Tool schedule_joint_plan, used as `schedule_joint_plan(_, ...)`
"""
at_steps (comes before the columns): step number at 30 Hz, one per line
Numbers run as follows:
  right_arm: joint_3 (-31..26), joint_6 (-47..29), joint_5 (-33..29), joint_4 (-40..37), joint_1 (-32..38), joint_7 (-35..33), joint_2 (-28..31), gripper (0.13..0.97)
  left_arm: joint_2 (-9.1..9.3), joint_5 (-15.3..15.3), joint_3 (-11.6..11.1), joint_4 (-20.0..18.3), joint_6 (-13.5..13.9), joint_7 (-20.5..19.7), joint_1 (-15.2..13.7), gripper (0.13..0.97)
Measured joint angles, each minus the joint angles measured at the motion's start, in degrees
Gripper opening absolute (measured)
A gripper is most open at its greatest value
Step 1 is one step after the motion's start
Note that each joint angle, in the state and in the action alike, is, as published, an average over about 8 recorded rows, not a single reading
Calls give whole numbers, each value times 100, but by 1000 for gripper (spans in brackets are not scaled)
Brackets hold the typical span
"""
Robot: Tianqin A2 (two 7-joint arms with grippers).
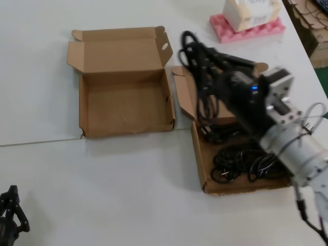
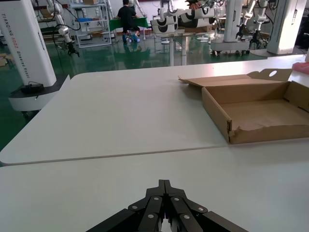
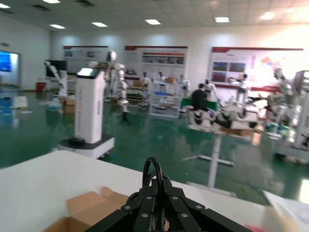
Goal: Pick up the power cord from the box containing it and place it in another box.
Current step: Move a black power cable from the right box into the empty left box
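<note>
Right jaws (image 1: 197, 54) grip the power cord (image 1: 201, 87) above its box (image 1: 202, 169); left jaws (image 2: 164, 191), closed, show clearly only wrist-side.

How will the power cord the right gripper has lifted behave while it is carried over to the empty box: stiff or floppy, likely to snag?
Probably floppy: the power cord hangs in loose loops from the right gripper. It is unlikely to snag at the start, since its lower loops seem to hang clear above the other cables in the box containing it. Trailing loops could catch the near wall of another box on the way in.
</note>
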Motion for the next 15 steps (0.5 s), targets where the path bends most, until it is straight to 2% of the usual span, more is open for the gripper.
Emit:
schedule_joint_plan(4, -408, 101, -616, -363, 372, 0, -336, 161, 0, 0, 0, 0, 0, 0, 0, 163)
schedule_joint_plan(9, -1325, 393, -1475, -1412, 1193, 0, -845, 160, 0, 0, 0, 0, 0, 0, 0, 163)
schedule_joint_plan(15, -2034, 222, -1719, -2905, 2150, 0, -1683, 160, 0, 0, 0, 0, 0, 0, 0, 163)
